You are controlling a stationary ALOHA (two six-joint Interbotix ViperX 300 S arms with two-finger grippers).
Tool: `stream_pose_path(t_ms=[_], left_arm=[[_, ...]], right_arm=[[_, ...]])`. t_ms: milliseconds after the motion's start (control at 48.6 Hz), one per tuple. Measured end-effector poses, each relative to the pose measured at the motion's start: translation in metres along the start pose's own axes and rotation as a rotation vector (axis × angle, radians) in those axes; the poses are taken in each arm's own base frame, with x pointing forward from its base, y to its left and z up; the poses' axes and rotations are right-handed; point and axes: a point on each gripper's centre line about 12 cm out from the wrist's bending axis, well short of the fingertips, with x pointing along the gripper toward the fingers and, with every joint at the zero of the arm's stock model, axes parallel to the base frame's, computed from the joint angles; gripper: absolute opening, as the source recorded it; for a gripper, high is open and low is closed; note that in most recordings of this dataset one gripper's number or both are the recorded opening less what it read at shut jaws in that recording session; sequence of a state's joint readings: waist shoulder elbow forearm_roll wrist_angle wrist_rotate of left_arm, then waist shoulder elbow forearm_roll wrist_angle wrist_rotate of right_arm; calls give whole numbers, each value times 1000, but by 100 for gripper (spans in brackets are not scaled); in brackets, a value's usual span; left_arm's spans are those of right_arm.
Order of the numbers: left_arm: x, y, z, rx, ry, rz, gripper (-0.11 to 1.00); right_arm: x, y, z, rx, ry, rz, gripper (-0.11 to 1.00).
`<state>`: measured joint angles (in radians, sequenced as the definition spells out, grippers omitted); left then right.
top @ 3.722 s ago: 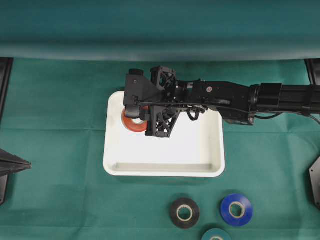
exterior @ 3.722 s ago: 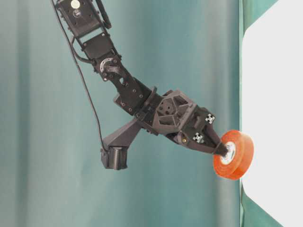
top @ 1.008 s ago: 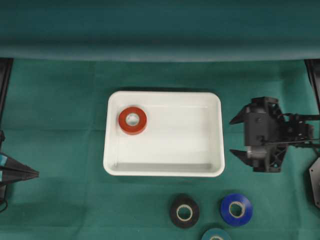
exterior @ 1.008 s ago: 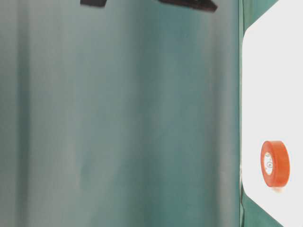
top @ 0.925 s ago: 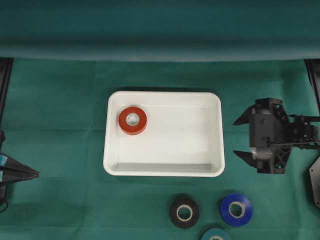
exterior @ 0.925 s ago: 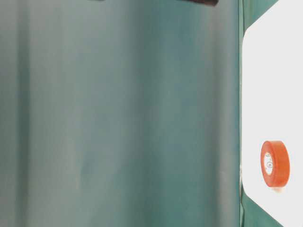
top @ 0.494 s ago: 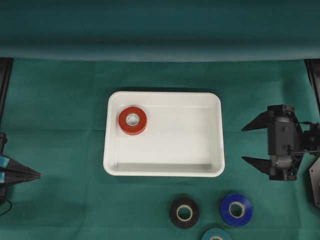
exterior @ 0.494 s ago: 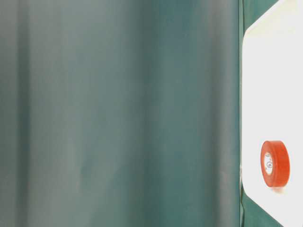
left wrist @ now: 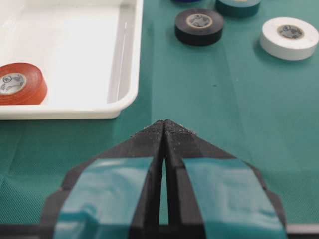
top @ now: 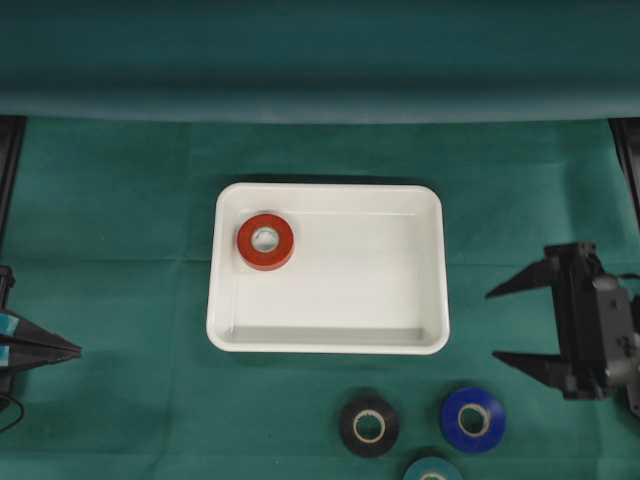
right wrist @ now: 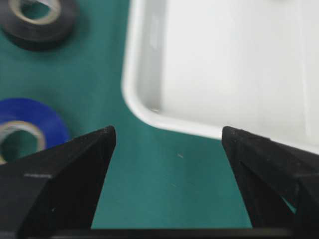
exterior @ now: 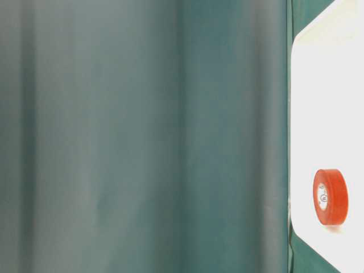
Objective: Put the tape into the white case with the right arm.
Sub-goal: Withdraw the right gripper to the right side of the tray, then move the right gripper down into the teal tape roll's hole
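Overhead view: the white case lies at the centre of the green table, with one red tape roll flat in its far-left corner. The right claw, released and empty, hangs just off the case's right rim, jaws spread wide and pointing toward it. The blue roll lies nearest the claw, the black roll beside it, a teal roll at the frame edge; a white roll appears only in the left wrist view. The left claw rests clenched and empty at the table's left edge.

Likely risks: with blue and black rolls close together, a wide-spread descent may nudge the neighbouring roll or catch two at once. A fingertip landing on a roll's top face rather than straddling it may skid it across the cloth. A low carry may strike the case's raised rim.
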<state>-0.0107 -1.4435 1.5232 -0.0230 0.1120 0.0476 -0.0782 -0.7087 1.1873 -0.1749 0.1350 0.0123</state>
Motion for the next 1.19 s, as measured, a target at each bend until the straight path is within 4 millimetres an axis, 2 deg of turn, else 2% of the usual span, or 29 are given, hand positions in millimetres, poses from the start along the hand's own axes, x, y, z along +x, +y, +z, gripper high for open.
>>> stream_pose_path(t_ms=[226,576,1193], left_arm=[[0,0,0,-2,2,0,0],[0,0,0,-3,1,-2,0],[0,0,1,-2,-2,0,0]], right_arm=[[-9,18,-6,-48,-46,66,69],[-26,21,-13,-56,-120,74,69],[-24,36,-9,-98,-112,141,69]])
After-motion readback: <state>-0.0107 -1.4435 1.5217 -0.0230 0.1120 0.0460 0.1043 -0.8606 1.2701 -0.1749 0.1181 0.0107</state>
